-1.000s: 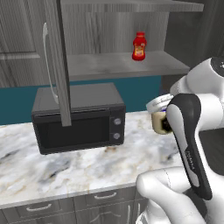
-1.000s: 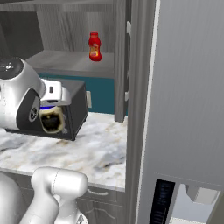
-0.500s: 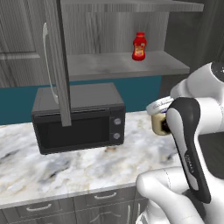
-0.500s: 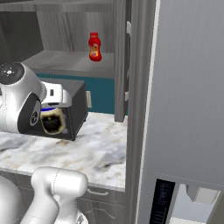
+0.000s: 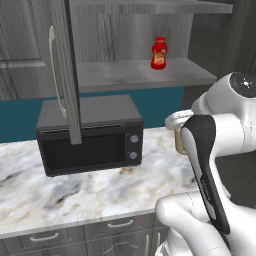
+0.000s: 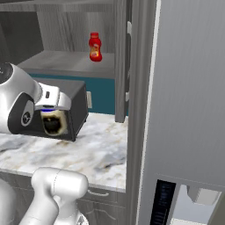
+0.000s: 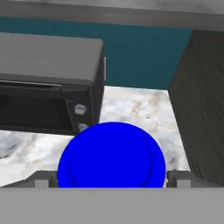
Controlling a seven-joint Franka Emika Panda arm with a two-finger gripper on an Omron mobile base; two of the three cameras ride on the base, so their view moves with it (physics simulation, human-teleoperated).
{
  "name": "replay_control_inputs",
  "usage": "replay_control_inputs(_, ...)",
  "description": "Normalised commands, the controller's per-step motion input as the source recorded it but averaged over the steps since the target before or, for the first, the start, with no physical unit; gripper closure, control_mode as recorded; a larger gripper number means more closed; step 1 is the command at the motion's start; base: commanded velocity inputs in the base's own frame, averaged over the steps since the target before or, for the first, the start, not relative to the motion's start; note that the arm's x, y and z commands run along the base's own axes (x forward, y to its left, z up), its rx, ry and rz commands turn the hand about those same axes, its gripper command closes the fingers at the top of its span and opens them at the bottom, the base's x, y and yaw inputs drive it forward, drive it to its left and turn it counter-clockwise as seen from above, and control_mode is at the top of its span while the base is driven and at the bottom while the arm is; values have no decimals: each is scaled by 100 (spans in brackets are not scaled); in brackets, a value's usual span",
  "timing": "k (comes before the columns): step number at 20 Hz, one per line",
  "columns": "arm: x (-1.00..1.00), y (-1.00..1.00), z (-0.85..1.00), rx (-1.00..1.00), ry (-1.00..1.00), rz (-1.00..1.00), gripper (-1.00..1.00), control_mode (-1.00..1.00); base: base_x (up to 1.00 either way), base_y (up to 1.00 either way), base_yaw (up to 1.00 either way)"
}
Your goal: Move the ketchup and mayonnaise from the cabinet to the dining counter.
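Marble counter [image 5: 75, 187] with black microwave [image 5: 90, 132], ketchup [image 5: 159, 52] on cabinet [image 5: 135, 75] shelf, jaws closed around mayonnaise [image 7: 112, 155].

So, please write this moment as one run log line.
end effector: shut on mayonnaise | ketchup: upright on cabinet shelf | microwave: on counter

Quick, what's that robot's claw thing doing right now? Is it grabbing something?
End effector: closed around the mayonnaise jar, its two fingers on either side of the blue lid.
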Motion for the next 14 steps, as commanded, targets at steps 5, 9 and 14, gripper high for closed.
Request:
replay_control_inputs(5,0,-3,-1,0,2,-4,100,100,0,0,-1)
replay_control_inputs(9,0,0,0,0,0,0,100,100,-38,0,0)
replay_control_inputs(14,0,0,0,0,0,0,100,100,-88,0,0)
